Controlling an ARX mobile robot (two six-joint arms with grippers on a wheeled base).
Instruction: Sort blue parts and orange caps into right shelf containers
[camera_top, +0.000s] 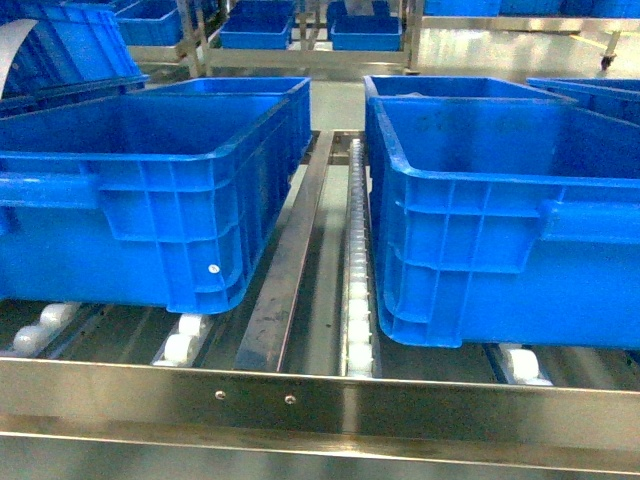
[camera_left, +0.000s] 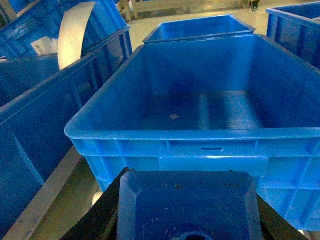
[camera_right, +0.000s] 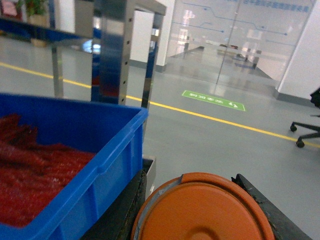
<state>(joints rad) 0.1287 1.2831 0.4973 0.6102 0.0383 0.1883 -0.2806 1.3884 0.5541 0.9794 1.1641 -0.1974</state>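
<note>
Fingers (camera_left: 102, 220) astride blue part (camera_left: 187, 205)

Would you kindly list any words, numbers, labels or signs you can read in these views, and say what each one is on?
No text here can be read.
Green floor sign: white marks, too blurred to read.
Glass wall: faint blue lines and lettering, too small to read.
White label in the bin at far left of the left wrist view: illegible.
Orange cap: only its plain top shows, no print visible.
</note>
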